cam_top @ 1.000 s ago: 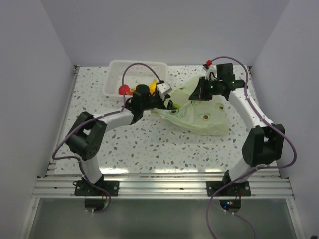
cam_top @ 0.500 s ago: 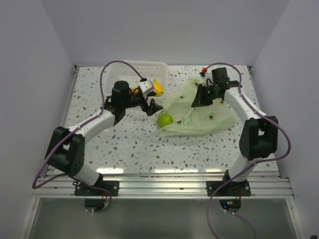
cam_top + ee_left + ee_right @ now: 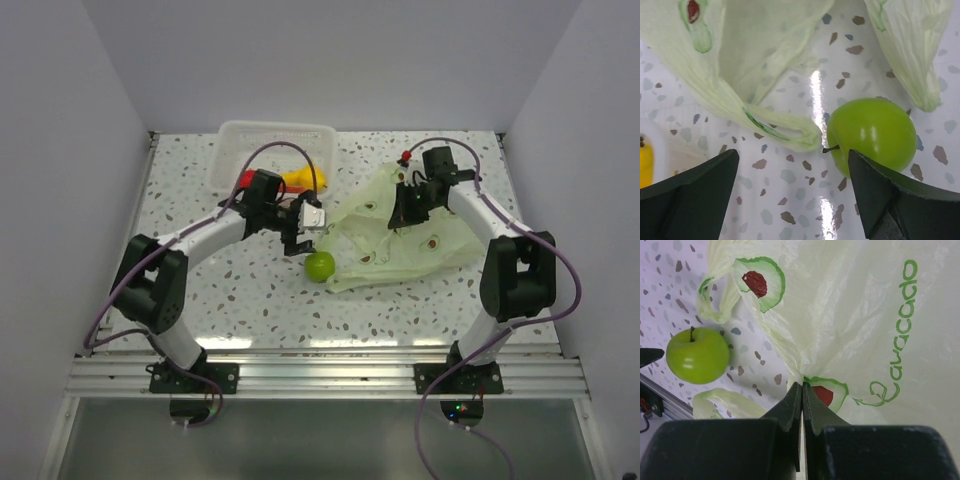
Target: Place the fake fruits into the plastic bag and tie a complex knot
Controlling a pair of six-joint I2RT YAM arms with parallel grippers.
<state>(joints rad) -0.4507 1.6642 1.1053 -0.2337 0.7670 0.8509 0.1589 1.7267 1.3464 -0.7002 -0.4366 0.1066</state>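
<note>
Since the plastic bag (image 3: 405, 235) is partly held up off the table (image 3: 230, 300), right of centre, with its mouth and loop handles pointing left, I read this as the loading step. No knot yet.

The right gripper (image 3: 801, 390) is closed, jaws together on a fold of bag film toward the far side. My guess is that it's lifting that layer so the mouth gapes toward the other arm.

The basket (image 3: 232, 140) sits far left. Yellow pieces (image 3: 302, 180) and a red piece (image 3: 245, 180) are at its near edge, so most of the fruit isn't bagged.

The green apple (image 3: 320, 266) is on the table just outside the bag's near-left edge, right beside a handle loop (image 3: 782, 131). It isn't inside.

The left gripper (image 3: 792, 165) hovers over the apple, jaws wide apart, holding nothing. In the wrist view the apple sits against one finger (image 3: 900, 205), off-centre in the gap. I'd shift toward the apple before closing.

Risk: the glossy round apple rolls away, or I pinch the thin handle along with it.
</note>
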